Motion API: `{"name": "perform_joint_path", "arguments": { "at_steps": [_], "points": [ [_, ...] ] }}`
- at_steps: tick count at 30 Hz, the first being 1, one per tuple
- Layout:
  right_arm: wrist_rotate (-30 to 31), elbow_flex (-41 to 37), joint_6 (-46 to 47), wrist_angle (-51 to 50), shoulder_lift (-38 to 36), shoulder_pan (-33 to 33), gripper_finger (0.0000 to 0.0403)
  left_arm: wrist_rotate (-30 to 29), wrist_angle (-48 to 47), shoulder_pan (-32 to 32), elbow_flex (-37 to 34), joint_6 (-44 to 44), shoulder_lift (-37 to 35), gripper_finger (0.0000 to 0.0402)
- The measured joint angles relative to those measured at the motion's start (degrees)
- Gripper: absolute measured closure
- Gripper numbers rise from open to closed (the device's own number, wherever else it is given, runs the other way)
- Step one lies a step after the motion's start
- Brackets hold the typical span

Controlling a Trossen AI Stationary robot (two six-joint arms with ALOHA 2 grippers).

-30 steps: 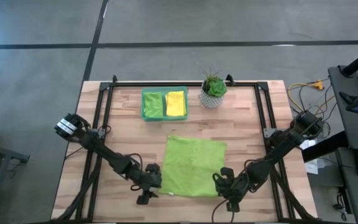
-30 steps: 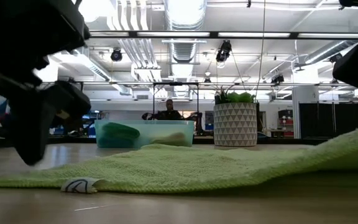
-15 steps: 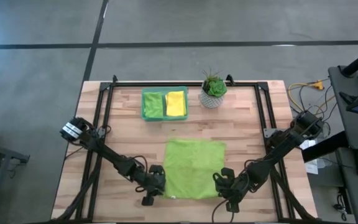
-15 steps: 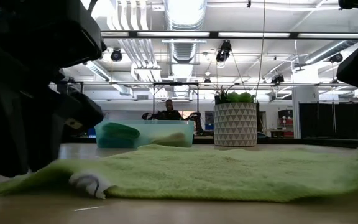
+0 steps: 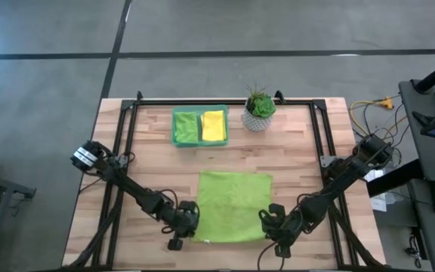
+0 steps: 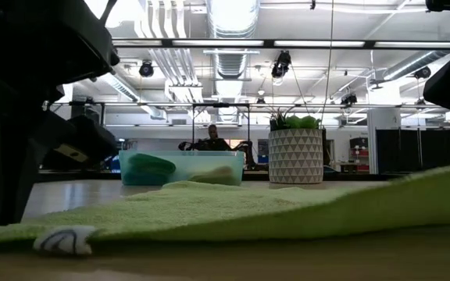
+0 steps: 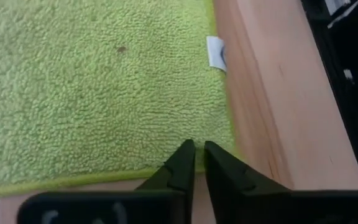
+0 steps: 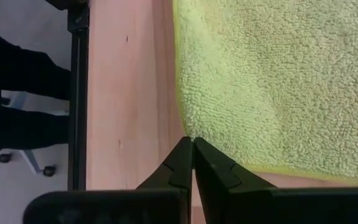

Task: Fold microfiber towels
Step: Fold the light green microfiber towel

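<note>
Near the front edge of the worktop (image 5: 293, 151), a lime green towel (image 5: 232, 205) lies spread flat between the two arms. The left gripper (image 5: 189, 227) sits at the towel's front left corner. In the left wrist view its jaws are nearly together, with a thin sliver of the towel's hem at the tips; whether they truly pinch the cloth cannot be told. A small white label (image 7: 215, 51) juts from the towel's edge close by.

The right gripper (image 5: 270, 227) is at the towel's front right corner. Its jaws are pressed together, their tips meeting right at the cloth's edge, apparently clamped on the corner. In the low view that side of the towel rises off the wood.

Farther back, toward the rear edge, stands a green tray (image 5: 199, 110) holding a folded lime green towel (image 5: 186, 127) and a folded yellow towel (image 5: 214, 125) side by side. Just beside the tray, a potted plant (image 5: 260, 108) stands in a patterned white pot.

Beyond the worktop, a person (image 6: 212, 139) is in the room behind.
</note>
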Motion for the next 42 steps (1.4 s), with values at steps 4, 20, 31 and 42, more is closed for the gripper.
{"name": "perform_joint_path", "arguments": {
  "at_steps": [4,20,31,42],
  "points": [
    [-0.02,-0.37,0.00,-0.06,-0.02,0.00,0.0394,-0.18,-0.09,0.01,0.86,2.87,-0.06,0.0338],
    [-0.04,-0.89,1.14,0.11,-0.02,0.13,0.0394,-1.60,-0.14,-0.87,7.71,2.78,9.12,0.0196],
    [-0.04,-2.01,0.11,0.11,-0.02,0.22,0.0394,-4.63,-23.04,-0.94,15.97,3.09,8.94,0.0392],
    [-0.02,-3.29,-0.02,0.09,-0.10,0.24,0.0394,-7.91,-25.86,-1.05,17.74,8.66,1.32,0.0396]
  ]
}}
